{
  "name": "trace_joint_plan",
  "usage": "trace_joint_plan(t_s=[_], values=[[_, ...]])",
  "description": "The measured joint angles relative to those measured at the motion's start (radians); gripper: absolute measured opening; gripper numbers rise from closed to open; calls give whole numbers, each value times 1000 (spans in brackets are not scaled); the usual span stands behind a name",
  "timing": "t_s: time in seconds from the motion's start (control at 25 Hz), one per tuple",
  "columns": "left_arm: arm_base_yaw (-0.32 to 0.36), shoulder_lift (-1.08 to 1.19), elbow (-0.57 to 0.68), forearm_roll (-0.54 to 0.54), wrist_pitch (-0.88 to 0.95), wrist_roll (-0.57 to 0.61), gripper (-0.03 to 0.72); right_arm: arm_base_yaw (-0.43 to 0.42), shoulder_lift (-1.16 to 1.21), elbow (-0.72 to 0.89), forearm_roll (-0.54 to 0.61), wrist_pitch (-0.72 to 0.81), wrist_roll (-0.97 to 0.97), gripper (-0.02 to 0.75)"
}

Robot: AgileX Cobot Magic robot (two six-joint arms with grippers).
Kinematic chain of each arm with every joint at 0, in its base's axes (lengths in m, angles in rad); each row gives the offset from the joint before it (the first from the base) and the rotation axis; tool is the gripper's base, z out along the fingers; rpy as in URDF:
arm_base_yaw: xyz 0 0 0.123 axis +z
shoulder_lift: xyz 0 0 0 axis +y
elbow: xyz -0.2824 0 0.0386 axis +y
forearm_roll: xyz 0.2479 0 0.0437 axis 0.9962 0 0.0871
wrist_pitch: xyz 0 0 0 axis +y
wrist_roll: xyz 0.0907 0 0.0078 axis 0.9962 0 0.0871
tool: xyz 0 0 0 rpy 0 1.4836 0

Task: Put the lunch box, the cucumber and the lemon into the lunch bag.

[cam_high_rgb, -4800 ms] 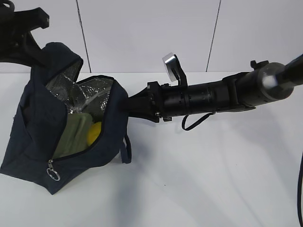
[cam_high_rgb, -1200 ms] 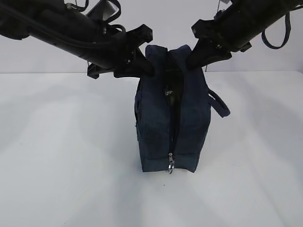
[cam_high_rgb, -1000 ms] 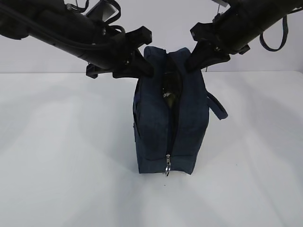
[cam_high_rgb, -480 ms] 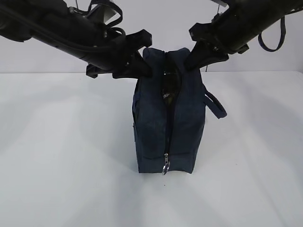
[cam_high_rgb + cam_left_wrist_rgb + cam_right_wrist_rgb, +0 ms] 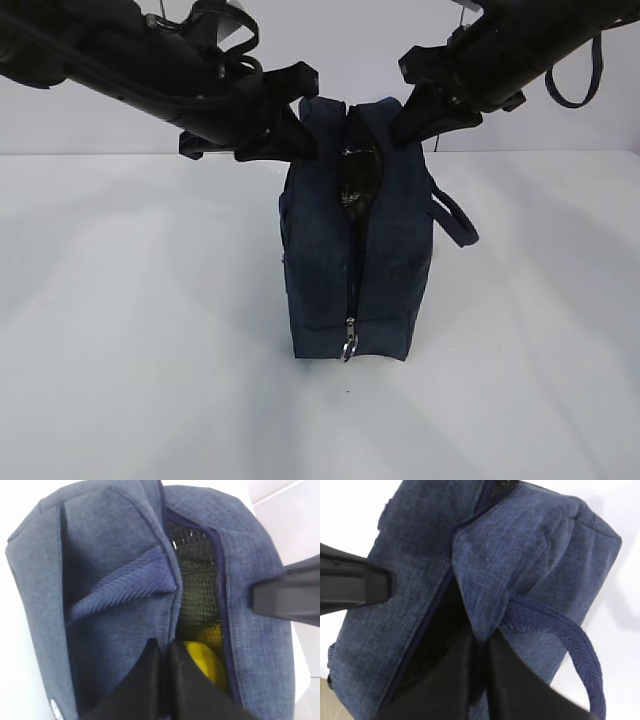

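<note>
Mid-table stands the lunch bag (image 5: 355, 260), pinched shut-jawed by left gripper (image 5: 165, 672) and right gripper (image 5: 480, 675); unzipped; could tip, spilling the lemon (image 5: 202, 662), if released unevenly.

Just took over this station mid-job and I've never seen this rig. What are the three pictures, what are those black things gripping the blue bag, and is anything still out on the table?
The machine has two black arms, each ending in a two-fingered gripper. The exterior view looks at the white table from the front. The other two come from cameras on each wrist, looking down past the fingers.

The lunch bag stands upright. The left gripper pinches the top edge on one side of the open zipper, and the right gripper pinches the other side. Both are shut on fabric.

In the left wrist view, the lemon shows through the gap, beside something pale green that I cannot identify. Nothing else shows on the table.
</note>
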Motion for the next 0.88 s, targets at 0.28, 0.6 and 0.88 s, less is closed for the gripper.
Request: trace_joint_plan(t_s=[0.28, 0.6, 0.88], values=[[0, 0, 0, 33, -25, 0, 23, 0, 0, -2, 2, -2, 4, 135], [0, 5, 0, 64, -33, 0, 281, 0, 0, -4, 1, -8, 4, 338], [0, 5, 0, 124, -33, 1, 387, 0, 0, -4, -24, -8, 4, 351]])
